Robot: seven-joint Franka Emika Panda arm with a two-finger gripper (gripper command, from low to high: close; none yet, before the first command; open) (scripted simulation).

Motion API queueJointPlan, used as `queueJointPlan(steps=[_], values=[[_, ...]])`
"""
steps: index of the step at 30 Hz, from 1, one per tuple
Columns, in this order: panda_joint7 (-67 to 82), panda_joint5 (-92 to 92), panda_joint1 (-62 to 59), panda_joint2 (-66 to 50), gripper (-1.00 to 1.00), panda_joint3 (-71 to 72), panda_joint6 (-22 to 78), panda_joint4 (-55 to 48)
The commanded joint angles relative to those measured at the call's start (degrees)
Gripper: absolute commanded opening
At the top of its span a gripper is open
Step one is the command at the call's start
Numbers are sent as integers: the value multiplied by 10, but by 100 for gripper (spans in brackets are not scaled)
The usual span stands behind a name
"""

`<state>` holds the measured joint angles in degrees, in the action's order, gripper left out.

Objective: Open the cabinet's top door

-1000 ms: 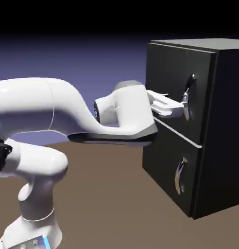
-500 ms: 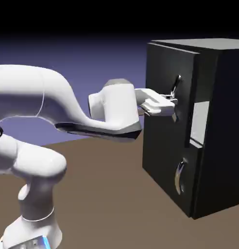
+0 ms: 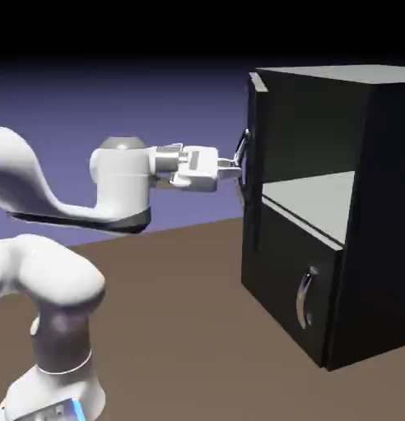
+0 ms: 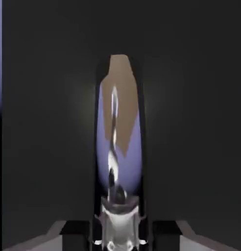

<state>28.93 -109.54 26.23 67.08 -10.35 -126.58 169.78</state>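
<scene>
The pincer (image 3: 232,169) was clenched on the silver handle (image 3: 241,160) of the top door (image 3: 253,148), which stood swung wide open from the black cabinet (image 3: 379,222), nearly edge-on in the exterior view. A pale grey shelf (image 3: 317,197) showed inside. The lower door (image 3: 292,284) was closed. The cabinet stood on the brown tabletop (image 3: 181,329).

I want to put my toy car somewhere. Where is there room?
The pale shelf inside the cabinet is bare now that the top door hangs wide open. The brown table between the arm's base and the cabinet is free too. It is crowded at the handle, where the gripper grips.
</scene>
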Motion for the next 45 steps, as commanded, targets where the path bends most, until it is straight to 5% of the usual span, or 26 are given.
queueJointPlan(steps=[1, 11, 21, 36, 45], values=[[4, 25, 2, 5, -100, 20, 15, 4], [15, 267, 41, -12, -100, 227, 192, -3], [-26, 475, 17, -150, -100, 434, 393, -119], [-137, 620, -216, -419, -100, 742, 703, -415], [-184, 639, -391, -494, -100, 926, 796, -515]])
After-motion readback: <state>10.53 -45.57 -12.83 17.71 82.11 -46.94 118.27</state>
